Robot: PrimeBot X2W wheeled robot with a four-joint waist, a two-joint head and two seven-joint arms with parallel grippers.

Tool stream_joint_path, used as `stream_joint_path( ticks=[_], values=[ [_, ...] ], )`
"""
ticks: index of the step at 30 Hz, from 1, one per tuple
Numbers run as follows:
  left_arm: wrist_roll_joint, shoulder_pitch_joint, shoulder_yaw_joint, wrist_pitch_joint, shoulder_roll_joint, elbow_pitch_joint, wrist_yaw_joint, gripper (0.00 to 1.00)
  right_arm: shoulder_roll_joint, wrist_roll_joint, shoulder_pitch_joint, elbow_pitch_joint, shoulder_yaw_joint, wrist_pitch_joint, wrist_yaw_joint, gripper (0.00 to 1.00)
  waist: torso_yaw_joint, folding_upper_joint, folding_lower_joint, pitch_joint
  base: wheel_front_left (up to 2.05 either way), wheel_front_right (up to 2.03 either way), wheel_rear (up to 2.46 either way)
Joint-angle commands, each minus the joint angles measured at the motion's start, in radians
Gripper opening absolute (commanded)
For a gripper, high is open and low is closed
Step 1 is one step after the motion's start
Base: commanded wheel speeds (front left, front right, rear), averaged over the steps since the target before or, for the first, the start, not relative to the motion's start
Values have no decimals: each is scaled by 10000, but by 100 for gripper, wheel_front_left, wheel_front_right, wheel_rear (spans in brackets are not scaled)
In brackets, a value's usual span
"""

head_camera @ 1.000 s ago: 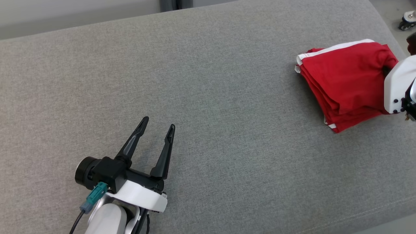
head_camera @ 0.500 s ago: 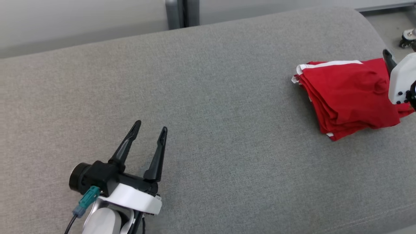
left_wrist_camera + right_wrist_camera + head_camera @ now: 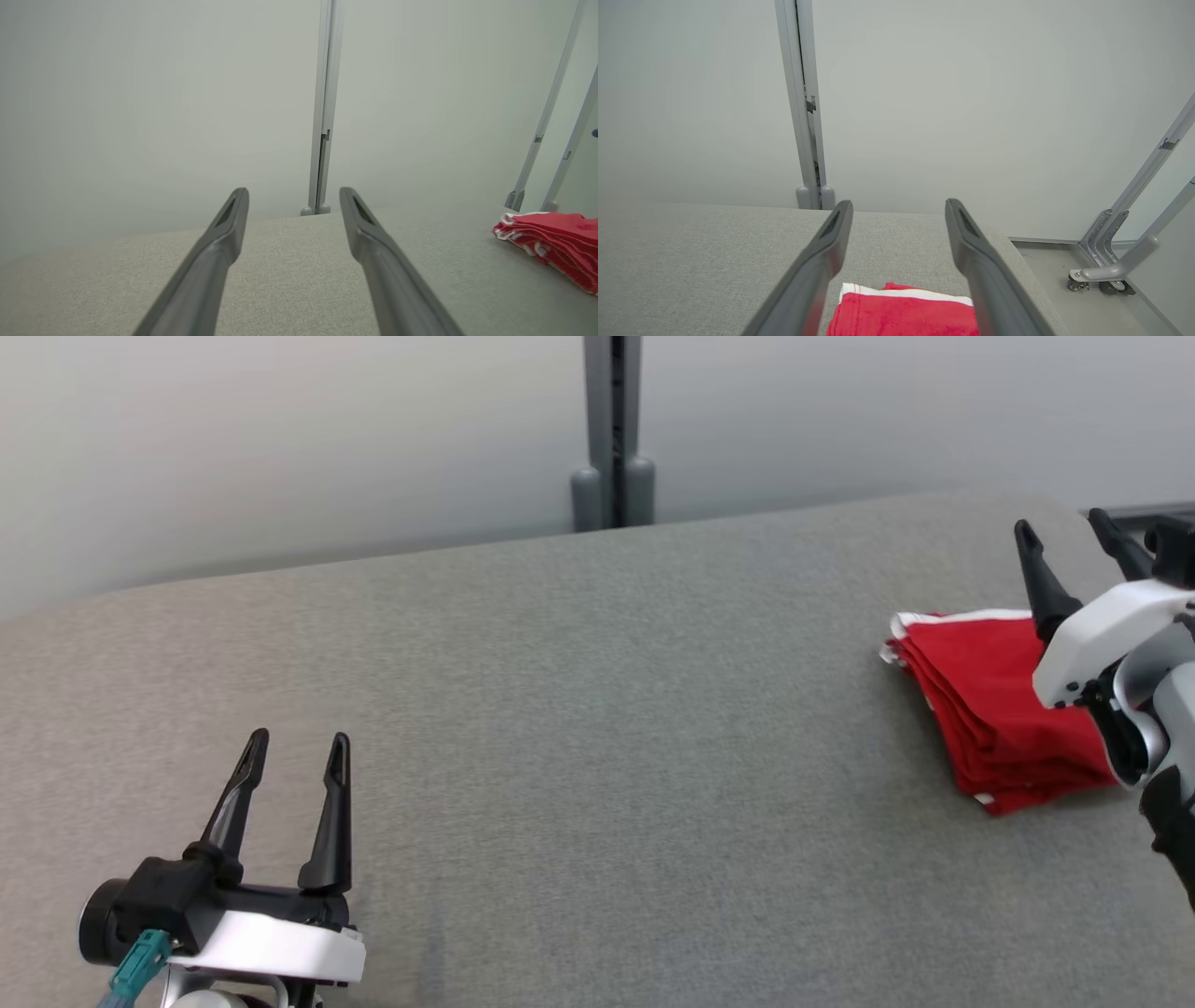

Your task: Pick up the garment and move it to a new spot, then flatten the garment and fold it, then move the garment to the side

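The garment (image 3: 990, 709) is red with white trim, folded into a compact stack at the right end of the grey cushioned surface (image 3: 597, 756). It also lies at the right edge of the left wrist view as the same red garment (image 3: 556, 242) and low between the fingers in the right wrist view (image 3: 901, 312). My right gripper (image 3: 1064, 537) hangs open above the garment's right side, lifted off it, holding nothing. At the lower left my left gripper (image 3: 294, 747) is open and empty over bare cushion, far from the garment.
A pale wall with a grey upright post (image 3: 613, 429) stands behind the cushion. Off the cushion's right end are grey metal frame legs with a castor (image 3: 1106, 270) on the floor. The cushion's right edge (image 3: 1031, 275) lies close to the garment.
The right gripper opened, let go of the garment and rose off it; the garment settled flat. The head camera tilted up, so the whole view shifted down. The left gripper stayed open.
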State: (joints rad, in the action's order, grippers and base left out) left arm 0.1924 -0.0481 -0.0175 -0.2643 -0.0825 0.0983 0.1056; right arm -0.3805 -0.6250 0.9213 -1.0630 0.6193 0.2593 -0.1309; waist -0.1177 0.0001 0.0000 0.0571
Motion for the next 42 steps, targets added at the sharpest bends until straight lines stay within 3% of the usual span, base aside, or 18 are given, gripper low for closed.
stream_joint_path(
  ticks=[1, 9, 14, 20, 32, 42],
  values=[
    [23, 96, 79, 7, -51, -38, -21, 100, -29, 80, -320, 417, -270, 69, 2, 100, 446, -1, 0, -422, 0, 0, 0],
    [234, 621, 392, 7, 117, 97, -234, 100, 305, 1330, -3875, 4181, -2790, 65, 2, 100, 957, -1, 0, -861, 0, 0, 0],
    [518, 861, 464, 7, 181, 210, -248, 100, 1064, 2345, -6092, 6402, -4348, 65, 0, 100, 1047, -1, 0, -946, 0, 0, 0],
    [656, 1090, 387, 6, 247, 576, -381, 100, 1846, 2989, -8017, 8103, -5173, 66, 0, 100, 1075, -1, 0, -997, 0, 0, 0],
    [449, 947, 187, 6, 288, 1242, -477, 100, 2398, 3588, -8815, 8493, -5500, 67, 0, 100, 1126, -1, 0, -966, 0, 0, 0],
    [346, 798, 164, 6, 300, 1369, -506, 100, 2458, 3687, -8800, 8341, -5463, 67, 0, 100, 1133, -1, 0, -1002, 0, 0, 0]
  ],
)
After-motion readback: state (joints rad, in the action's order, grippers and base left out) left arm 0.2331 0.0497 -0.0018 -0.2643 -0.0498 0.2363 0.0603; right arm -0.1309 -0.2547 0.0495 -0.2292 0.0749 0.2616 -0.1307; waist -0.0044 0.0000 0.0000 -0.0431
